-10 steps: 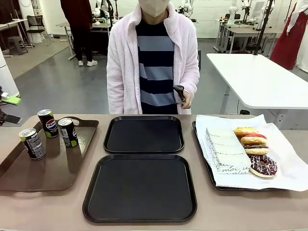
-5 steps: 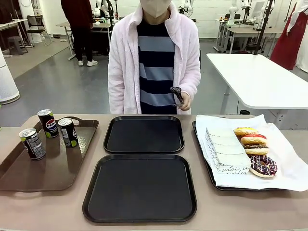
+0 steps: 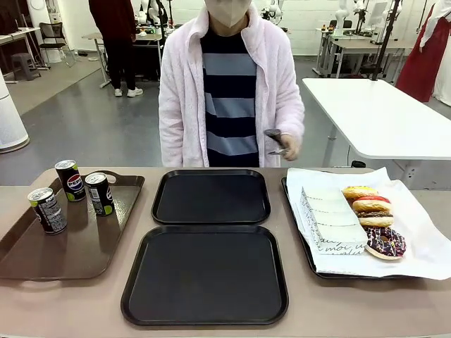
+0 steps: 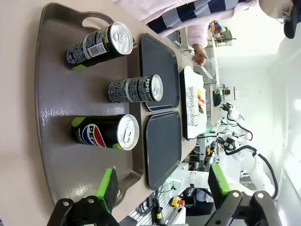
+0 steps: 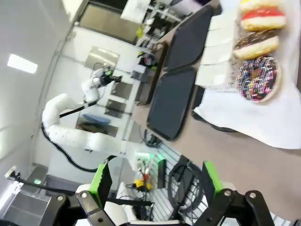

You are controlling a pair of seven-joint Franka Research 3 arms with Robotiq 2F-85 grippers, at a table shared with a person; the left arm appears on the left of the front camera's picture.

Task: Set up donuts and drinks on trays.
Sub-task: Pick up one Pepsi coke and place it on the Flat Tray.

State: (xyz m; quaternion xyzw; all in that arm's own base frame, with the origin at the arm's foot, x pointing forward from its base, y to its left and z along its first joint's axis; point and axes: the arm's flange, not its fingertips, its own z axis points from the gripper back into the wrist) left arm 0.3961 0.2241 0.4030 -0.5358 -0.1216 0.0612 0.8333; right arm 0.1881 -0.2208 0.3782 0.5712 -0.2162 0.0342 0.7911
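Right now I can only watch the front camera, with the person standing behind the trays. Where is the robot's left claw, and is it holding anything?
Observer: The left gripper is open and empty, looking across the brown tray at the three cans.
Operator: And the other claw?
Observer: The right gripper is open and empty too, facing the donuts on their white paper.
Operator: What glaze is on the one leaning next to the sprinkled donut?
Observer: The neighbouring donut is chocolate glazed on top, as seen from the right wrist camera.
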